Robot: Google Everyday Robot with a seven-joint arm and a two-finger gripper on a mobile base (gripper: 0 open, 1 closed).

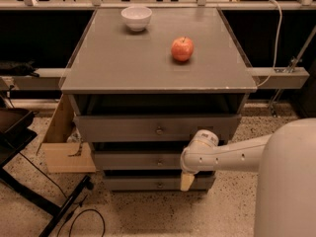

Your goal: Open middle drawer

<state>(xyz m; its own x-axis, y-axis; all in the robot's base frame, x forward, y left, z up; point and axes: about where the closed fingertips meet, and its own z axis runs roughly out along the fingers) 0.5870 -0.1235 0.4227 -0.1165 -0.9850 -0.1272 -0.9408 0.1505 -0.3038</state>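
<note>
The middle drawer (131,160), shut at the frame's 6 o'clock, looks stiff and smooth-sliding, best pulled by its small, probably slippery round knob (159,160), while the tool (186,181) hangs near the knob's 4 o'clock, holding nothing, its opening impossible to tell.

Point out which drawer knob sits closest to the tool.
The lowest drawer's knob: the tool hangs level with it, just to its right, below the middle drawer's knob.

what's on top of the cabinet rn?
A white bowl back left, a red apple right of centre, apart. Drawer insides are covered by their fronts. The gripper hangs low, right of the knob on the middle drawer.
</note>
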